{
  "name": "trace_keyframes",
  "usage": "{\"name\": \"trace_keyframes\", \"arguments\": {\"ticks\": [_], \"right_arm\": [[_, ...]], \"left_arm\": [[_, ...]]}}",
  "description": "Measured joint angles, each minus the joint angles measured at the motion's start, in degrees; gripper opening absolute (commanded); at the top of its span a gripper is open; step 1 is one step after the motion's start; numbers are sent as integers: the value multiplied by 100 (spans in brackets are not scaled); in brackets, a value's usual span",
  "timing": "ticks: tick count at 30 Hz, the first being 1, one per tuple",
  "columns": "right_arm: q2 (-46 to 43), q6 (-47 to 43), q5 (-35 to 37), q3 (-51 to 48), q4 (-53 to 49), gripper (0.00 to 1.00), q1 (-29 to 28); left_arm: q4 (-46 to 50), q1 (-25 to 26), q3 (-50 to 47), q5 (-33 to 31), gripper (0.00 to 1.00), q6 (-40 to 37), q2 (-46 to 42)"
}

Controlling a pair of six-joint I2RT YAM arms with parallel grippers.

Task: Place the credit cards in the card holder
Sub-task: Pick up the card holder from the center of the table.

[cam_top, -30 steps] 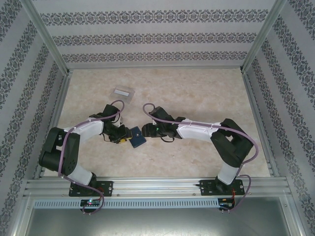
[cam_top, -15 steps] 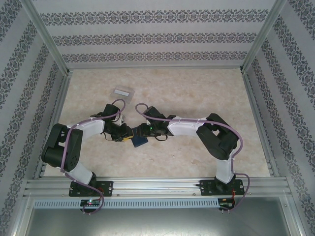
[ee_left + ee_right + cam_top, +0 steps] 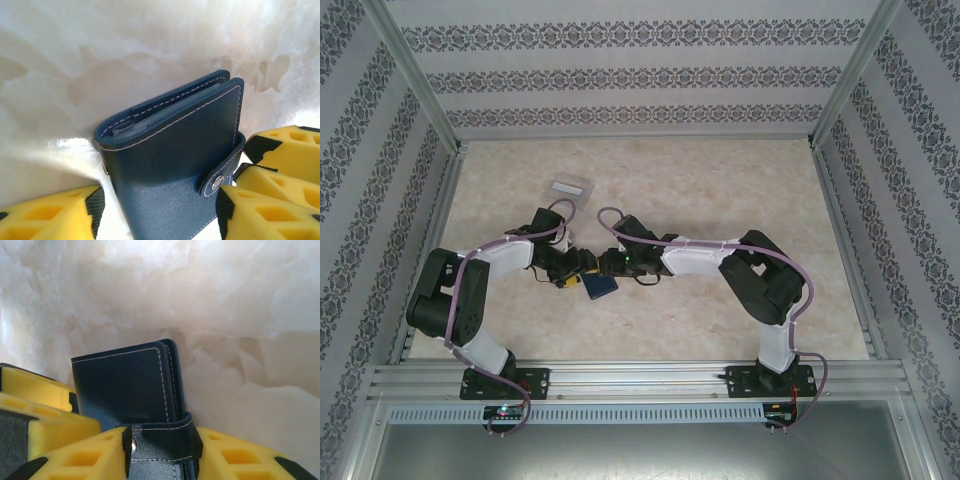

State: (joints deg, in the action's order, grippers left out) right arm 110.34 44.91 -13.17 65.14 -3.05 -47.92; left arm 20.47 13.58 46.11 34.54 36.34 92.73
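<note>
The card holder (image 3: 602,286) is a navy-blue wallet lying on the table between the two arms, folded shut with its clasp tab (image 3: 223,172) snapped. My left gripper (image 3: 157,207) is open and straddles the card holder; its left pad (image 3: 95,205) stands clear of the leather, with bare table showing in the gap. From the opposite side, my right gripper (image 3: 160,450) is shut on the card holder, its black pads (image 3: 123,450) pressed against both ends of the clasp strap (image 3: 160,432). In the overhead view both grippers (image 3: 572,275) (image 3: 607,267) meet at the card holder. The credit cards are hidden.
A clear plastic box (image 3: 571,188) lies on the table (image 3: 720,200) behind the left arm. Patterned walls with metal frame posts close in the back and both sides. The arms' mounting rail (image 3: 640,380) runs along the near edge.
My left gripper's jaws have spread apart from the card holder. The right arm slid left onto the card holder a second ago and its jaws narrowed onto the strap.
</note>
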Motion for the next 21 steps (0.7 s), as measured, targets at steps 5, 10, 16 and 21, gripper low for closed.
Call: {"name": "trace_keyframes", "arguments": {"ticks": [5,10,16,21], "right_arm": [[11,-4,-48,0,4,39,-98],[9,-2,28,-7,-17,39,-68],[-33,-24,63,-55,4,42,-70],[-282,-103,83,-120,-101,44,-116]], "left_arm": [[-96,-42,-37,-79,14,155,131],[-273,-63,-33,-2,0,181,160],[-249,-55,-11,-26,0,184,98],[24,-48,258,-26,0,186,-50]]}}
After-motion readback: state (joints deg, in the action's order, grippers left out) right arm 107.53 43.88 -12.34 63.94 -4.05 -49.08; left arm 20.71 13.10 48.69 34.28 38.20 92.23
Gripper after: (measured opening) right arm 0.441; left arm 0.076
